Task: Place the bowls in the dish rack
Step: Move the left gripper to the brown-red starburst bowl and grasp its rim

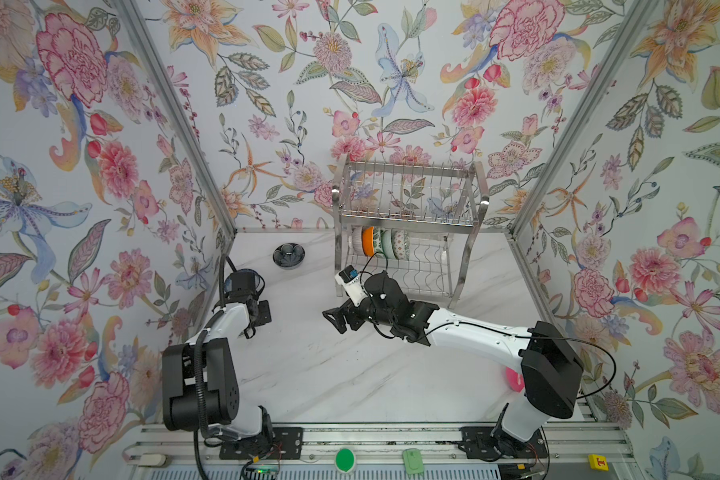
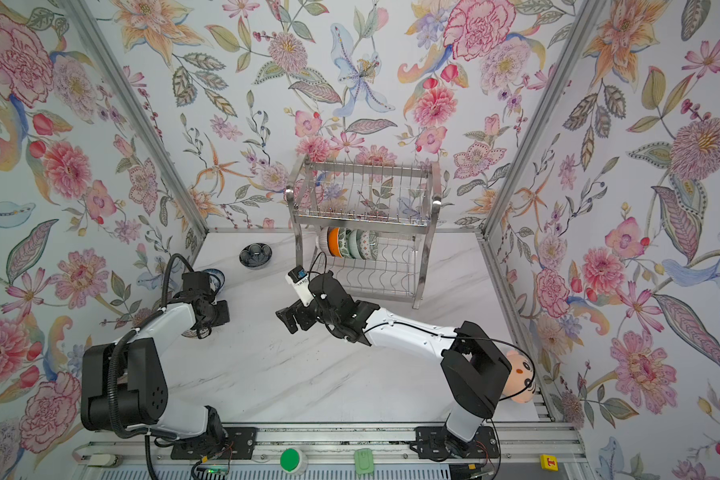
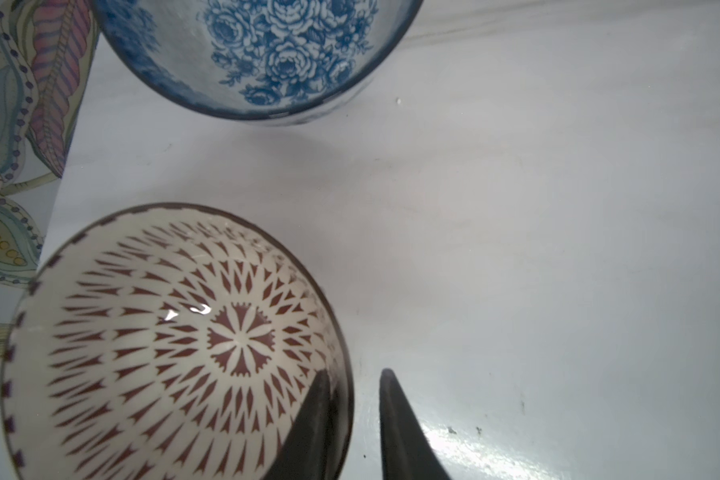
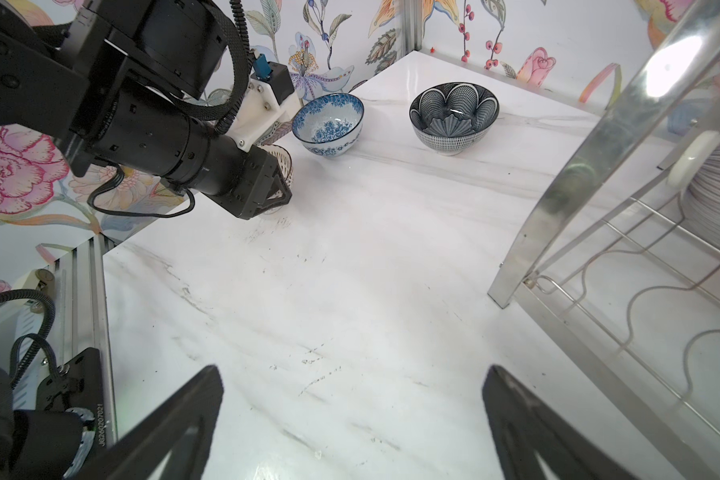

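A tan lattice bowl [image 3: 163, 340], cream with brown marks, stands at the table's left edge. My left gripper [image 3: 354, 372] is open astride its rim, one finger inside the bowl and one outside. In both top views the left wrist [image 1: 242, 299] hides most of that bowl. Just beyond it stands a blue-white floral bowl [image 3: 267, 54] [image 4: 329, 120], and farther back a dark navy bowl [image 1: 288, 254] [image 4: 454, 114]. The steel dish rack [image 1: 404, 224] stands at the back, with several bowls [image 1: 381, 243] upright on its lower shelf. My right gripper [image 4: 352, 370] hovers open and empty before the rack [image 4: 599, 166].
The floral side wall [image 3: 26, 124] runs close beside the two left bowls. A plush toy [image 2: 520, 378] lies at the right edge behind the right arm. A green button [image 1: 344, 459] and a yellow block [image 1: 598, 462] sit on the front rail.
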`<action>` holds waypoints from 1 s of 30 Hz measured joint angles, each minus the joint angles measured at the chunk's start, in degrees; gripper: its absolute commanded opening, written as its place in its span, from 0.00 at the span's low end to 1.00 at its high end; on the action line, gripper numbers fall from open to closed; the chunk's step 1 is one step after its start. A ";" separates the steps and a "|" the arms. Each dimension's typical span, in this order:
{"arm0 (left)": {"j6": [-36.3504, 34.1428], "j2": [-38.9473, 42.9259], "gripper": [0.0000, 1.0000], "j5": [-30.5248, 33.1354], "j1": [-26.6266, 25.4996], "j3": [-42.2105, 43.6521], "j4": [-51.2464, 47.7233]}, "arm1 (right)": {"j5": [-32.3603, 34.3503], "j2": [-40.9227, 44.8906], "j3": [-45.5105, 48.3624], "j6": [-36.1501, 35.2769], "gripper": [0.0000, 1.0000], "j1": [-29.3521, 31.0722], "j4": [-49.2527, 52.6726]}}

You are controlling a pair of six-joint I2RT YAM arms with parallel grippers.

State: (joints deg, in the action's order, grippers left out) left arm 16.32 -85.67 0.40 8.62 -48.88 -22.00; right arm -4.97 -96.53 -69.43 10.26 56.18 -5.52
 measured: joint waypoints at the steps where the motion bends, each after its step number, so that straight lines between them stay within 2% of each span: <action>1: -0.04 0.00 0.13 0.00 0.00 0.00 0.07 | 0.09 0.00 0.00 0.02 0.99 0.00 -0.02; 5: -0.46 0.17 0.00 0.39 0.00 0.00 0.79 | 0.11 0.00 0.00 0.22 0.99 0.00 -0.02; 11: -0.28 1.36 0.00 -0.37 -0.07 0.02 0.76 | 0.79 0.09 0.59 0.59 0.99 -0.15 0.02; 14: 0.98 3.19 0.00 -1.20 -1.81 0.55 0.35 | 0.92 0.74 1.70 0.92 0.99 -0.74 0.42; 23: 8.90 9.79 0.00 -4.72 -17.99 2.80 -1.33 | 0.94 8.17 6.27 1.09 0.99 -5.88 2.80; 30: 16.41 9.99 0.00 -4.52 -32.33 1.97 0.17 | 1.01 17.35 13.62 1.55 0.99 -11.80 4.31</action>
State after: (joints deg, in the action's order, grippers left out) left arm 32.73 -75.68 -4.12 -23.70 -46.92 -21.82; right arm -3.97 -79.18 -55.81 11.81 44.38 -1.21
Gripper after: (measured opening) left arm 0.081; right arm 0.993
